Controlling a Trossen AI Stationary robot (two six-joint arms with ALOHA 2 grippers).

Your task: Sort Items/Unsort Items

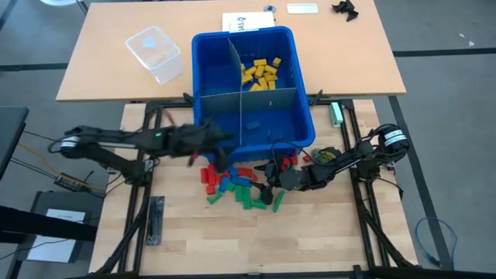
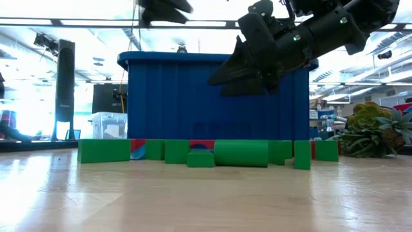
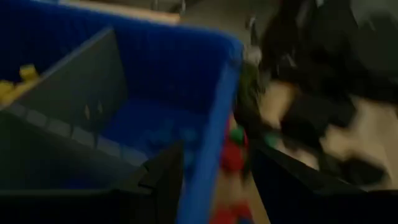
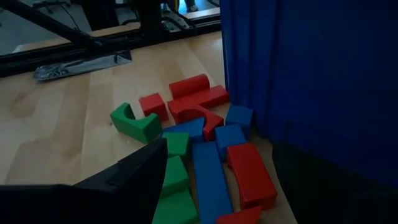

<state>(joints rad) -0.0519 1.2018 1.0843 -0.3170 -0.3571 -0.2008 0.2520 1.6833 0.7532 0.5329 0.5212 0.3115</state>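
Surface: pale wooden table top (image 1: pixel 186 232) in front, a second tan table (image 1: pixel 101 70) behind it; the low view looks past both into a bright room with a potted plant (image 2: pixel 373 129) at one side.
Loose blocks: a cluster of red, blue and green blocks (image 1: pixel 236 184) lies on the wooden top, just in front of the bin's near wall. The right wrist view shows at least five red (image 4: pixel 189 86), about four blue (image 4: pixel 208 174) and about four green (image 4: pixel 135 124), several touching; one green piece is arch-shaped. An exact total cannot be told, as the arms hide part of the pile.
Yellow blocks: one heap of yellow blocks (image 1: pixel 261 74) in the bin's far right compartment, too tightly packed to count.
Bin: one large blue bin (image 1: pixel 203 46), split by two grey dividers (image 1: pixel 234 66) that cross.
Left gripper: left gripper (image 1: pixel 225 139) is over the bin's near wall, above the near left compartment; its two fingers (image 3: pixel 165 177) stand apart with nothing seen between them.
Right gripper: right gripper (image 1: pixel 271 180) is above the right end of the loose cluster, off the table in the low view; its fingers (image 4: pixel 140 168) are spread wide and empty.
Other things: one clear plastic tub (image 1: pixel 154 53) on the tan table, left of the bin; one white paper (image 1: pixel 244 22) and one smaller white card behind the bin.
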